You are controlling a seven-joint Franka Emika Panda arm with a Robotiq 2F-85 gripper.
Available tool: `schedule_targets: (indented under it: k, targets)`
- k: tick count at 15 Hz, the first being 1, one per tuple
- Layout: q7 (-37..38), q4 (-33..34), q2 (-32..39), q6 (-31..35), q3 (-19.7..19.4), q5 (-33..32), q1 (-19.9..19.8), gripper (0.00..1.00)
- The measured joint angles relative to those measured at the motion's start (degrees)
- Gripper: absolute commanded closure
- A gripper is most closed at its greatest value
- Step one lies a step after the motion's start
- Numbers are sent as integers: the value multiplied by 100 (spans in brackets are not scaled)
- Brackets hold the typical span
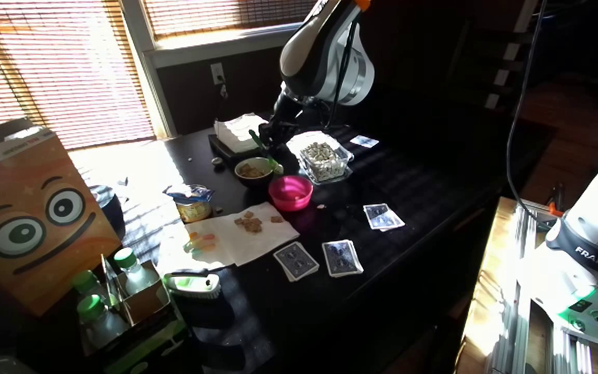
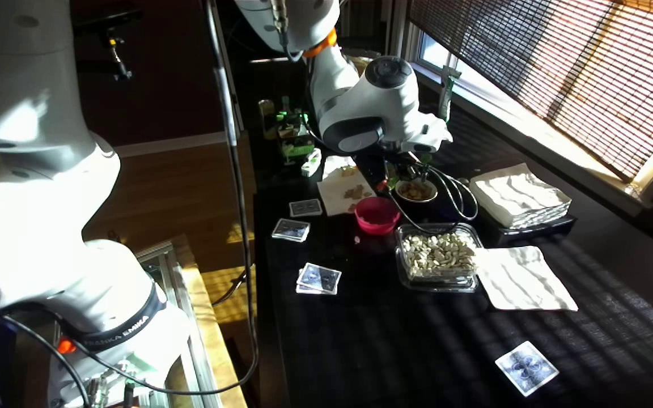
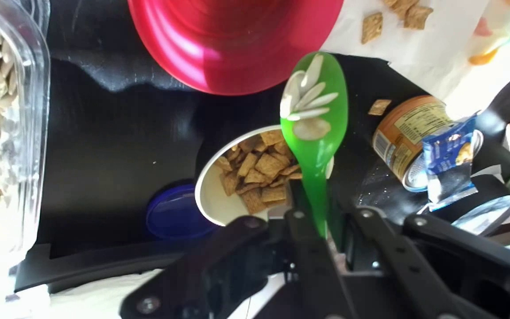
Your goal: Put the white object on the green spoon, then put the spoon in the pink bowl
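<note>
My gripper [image 3: 314, 201] is shut on the handle of the green spoon [image 3: 313, 150]. In the wrist view several white seeds [image 3: 311, 96] lie in the spoon's head. In an exterior view the spoon [image 1: 260, 143] slants down from the gripper [image 1: 274, 136], with its pale-loaded head just behind the pink bowl. The pink bowl [image 3: 237, 53] shows in both exterior views [image 1: 291, 195] [image 2: 377, 218]. In the wrist view the spoon's tip overlaps the bowl's near rim; its height over the table is unclear. In an exterior view the arm largely hides gripper and spoon.
A dark bowl with pale rim [image 3: 199, 190] holds brown cereal under the spoon. A clear container [image 2: 442, 281] of white seeds stands close to the pink bowl. A can [image 3: 403, 137], a blue lid [image 3: 177, 215], a napkin stack [image 2: 522, 192] and playing cards [image 1: 341, 258] are around.
</note>
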Motion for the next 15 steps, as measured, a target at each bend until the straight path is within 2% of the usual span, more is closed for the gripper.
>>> schedule_targets:
  k: [9,15]
  targets:
    - [-1352,-95,651,236,1567,-15,-1750,96]
    - [-1279,-312,1239,237,2410,-1417,-2949,96]
